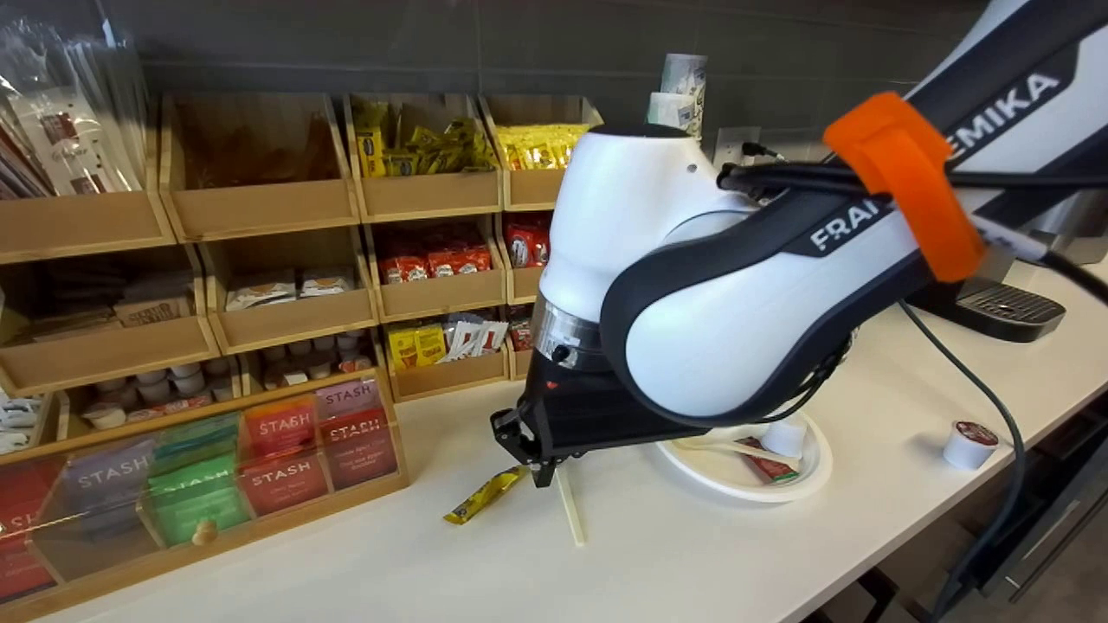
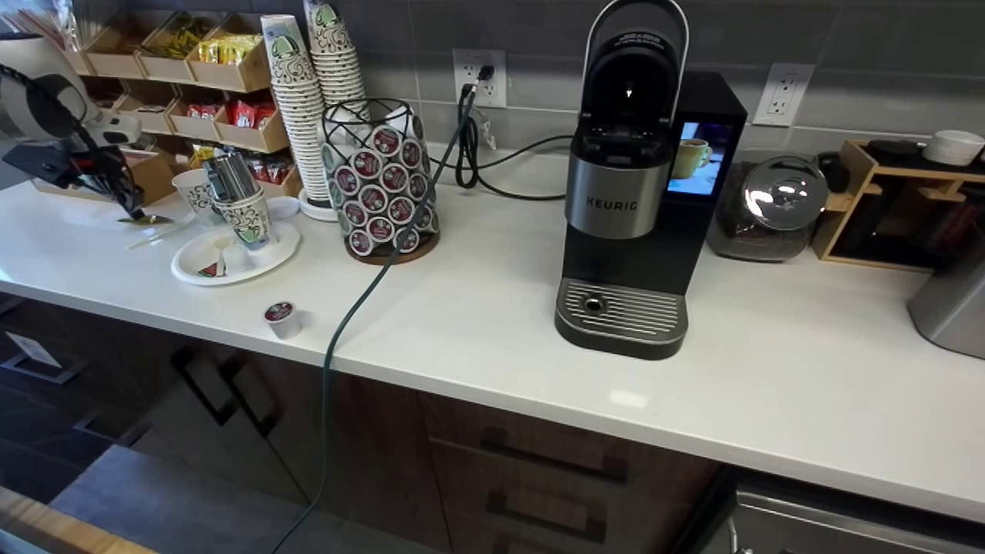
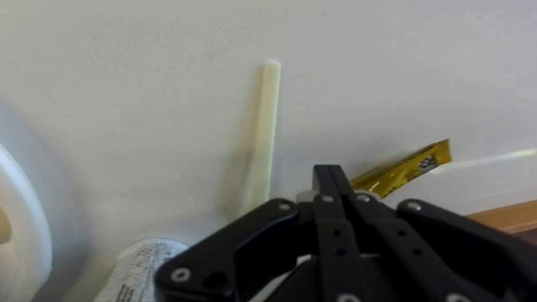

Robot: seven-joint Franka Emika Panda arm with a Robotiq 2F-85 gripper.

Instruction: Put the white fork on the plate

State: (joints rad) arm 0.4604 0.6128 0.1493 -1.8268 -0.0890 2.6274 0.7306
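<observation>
Wrist view: fingers (image 3: 323, 180) are sitting together, the slender white fork (image 3: 265, 130) lying at their ten o'clock on glossy surface (image 3: 138, 105), and in an exterior view the round plate (image 1: 770, 494) is holding a red-green packet (image 1: 769, 468).

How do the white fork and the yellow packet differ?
The white fork is plain and pale; the yellow packet is shiny and printed. The fork's visible part is slimmer than the packet. In the wrist view the fork runs nearly vertically; the packet slants. Both lie on the countertop.
</observation>
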